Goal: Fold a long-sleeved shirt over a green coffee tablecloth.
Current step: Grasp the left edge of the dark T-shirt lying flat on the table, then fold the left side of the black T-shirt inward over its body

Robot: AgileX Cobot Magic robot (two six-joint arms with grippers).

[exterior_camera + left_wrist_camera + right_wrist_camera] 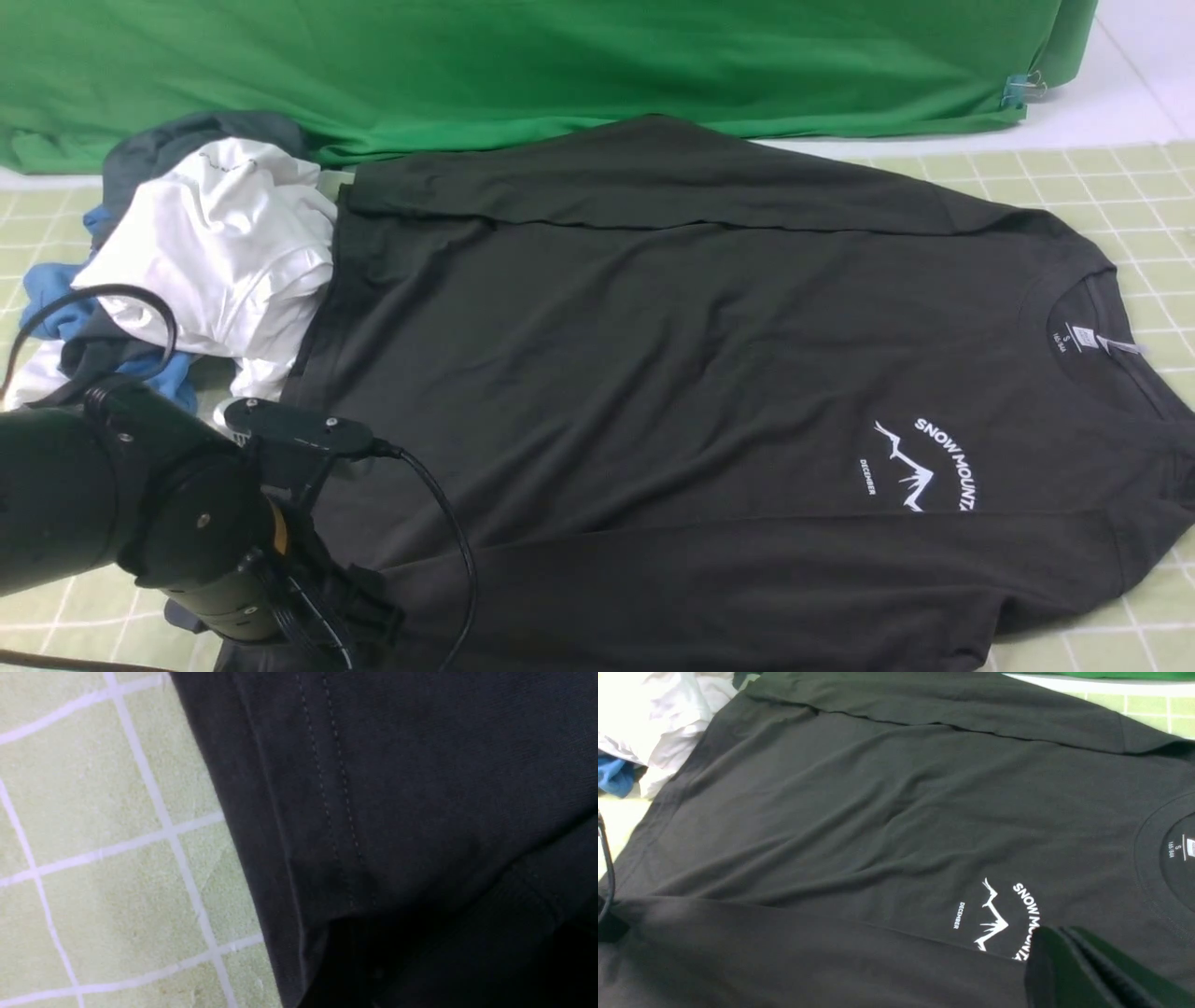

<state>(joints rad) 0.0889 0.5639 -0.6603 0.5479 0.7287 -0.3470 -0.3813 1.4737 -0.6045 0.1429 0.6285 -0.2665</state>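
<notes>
The black long-sleeved shirt (653,355) lies flat on the green coffee tablecloth (1074,177), collar to the right. Both sleeves are folded across the body, and the white mountain print (920,462) faces up. My left gripper (359,611) points down at the shirt's near left corner. In the left wrist view its dark fingers seem to stand wide apart over the stitched hem (336,812), and the left gripper (460,963) holds nothing. The right gripper (1064,956) is shut and empty, raised outside the front view.
A heap of white, blue and grey garments (215,233) sits against the shirt's hem at the left. Plain bright green fabric (560,56) hangs along the back, held by a clip (1022,89). A black cable (448,532) loops off the left wrist.
</notes>
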